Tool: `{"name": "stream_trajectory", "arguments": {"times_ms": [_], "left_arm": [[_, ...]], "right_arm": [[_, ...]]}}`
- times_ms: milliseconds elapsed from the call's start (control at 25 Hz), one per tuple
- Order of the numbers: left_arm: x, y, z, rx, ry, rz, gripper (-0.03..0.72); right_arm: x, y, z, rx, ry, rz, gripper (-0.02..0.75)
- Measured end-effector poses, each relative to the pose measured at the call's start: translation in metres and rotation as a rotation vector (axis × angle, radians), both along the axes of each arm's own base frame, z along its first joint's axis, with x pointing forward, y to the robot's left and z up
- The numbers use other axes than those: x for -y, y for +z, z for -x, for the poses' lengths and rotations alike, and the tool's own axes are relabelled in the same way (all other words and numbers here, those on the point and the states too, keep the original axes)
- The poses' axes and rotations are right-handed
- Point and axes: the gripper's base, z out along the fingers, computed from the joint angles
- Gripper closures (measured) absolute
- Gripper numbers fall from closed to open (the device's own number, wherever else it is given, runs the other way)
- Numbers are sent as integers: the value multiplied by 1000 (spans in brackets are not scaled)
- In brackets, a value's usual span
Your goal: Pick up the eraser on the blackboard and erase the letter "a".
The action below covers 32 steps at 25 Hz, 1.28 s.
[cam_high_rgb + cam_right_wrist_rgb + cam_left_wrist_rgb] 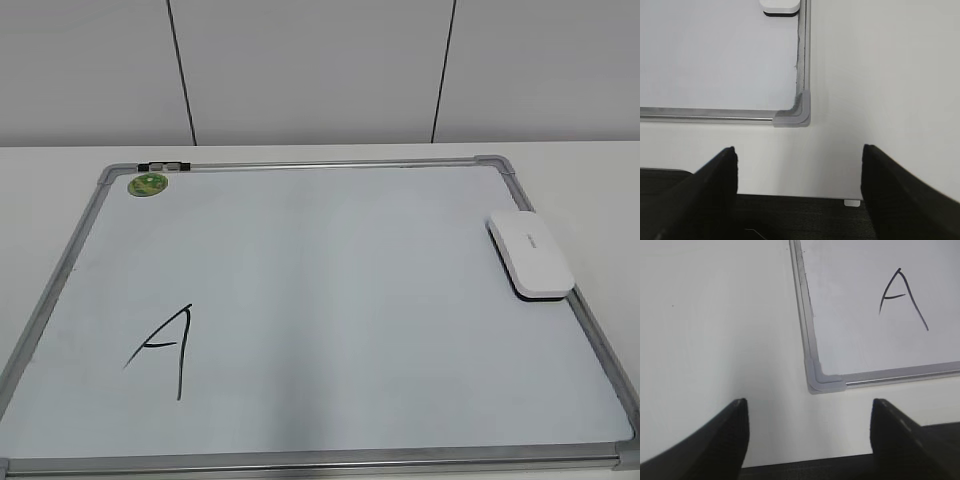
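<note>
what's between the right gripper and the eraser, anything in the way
Nothing visible. The right gripper hangs open over bare table just off the whiteboard's near right corner, and the eraser lies at the board's right edge beyond it, with only frame and empty board surface between them.

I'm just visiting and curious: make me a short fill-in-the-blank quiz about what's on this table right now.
1. The white eraser lies at the ____ edge of the whiteboard, as the exterior view shows it.
2. The only letter on the board is a capital ____.
3. The round magnet in the board's far left corner is ____ in colour.
4. The left end effector and the right end effector both have their jaws ____.

Missing words: right; A; green; open
</note>
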Motion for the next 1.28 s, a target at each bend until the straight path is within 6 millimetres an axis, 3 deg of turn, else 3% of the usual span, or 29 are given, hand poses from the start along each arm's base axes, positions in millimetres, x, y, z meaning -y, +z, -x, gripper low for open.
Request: {"name": "stream_trajectory", "arguments": {"times_ms": [240, 560, 1280], "left_arm": [[0, 2, 10, 68, 2, 2, 140], [-1, 3, 38, 246, 22, 5, 157], [-1, 3, 38, 244, 30, 7, 194]], "right_arm": [[0, 0, 2, 12, 0, -1, 170], [2, 2, 27, 184, 0, -13, 170], [2, 2, 33, 230, 1, -18, 170]]}}
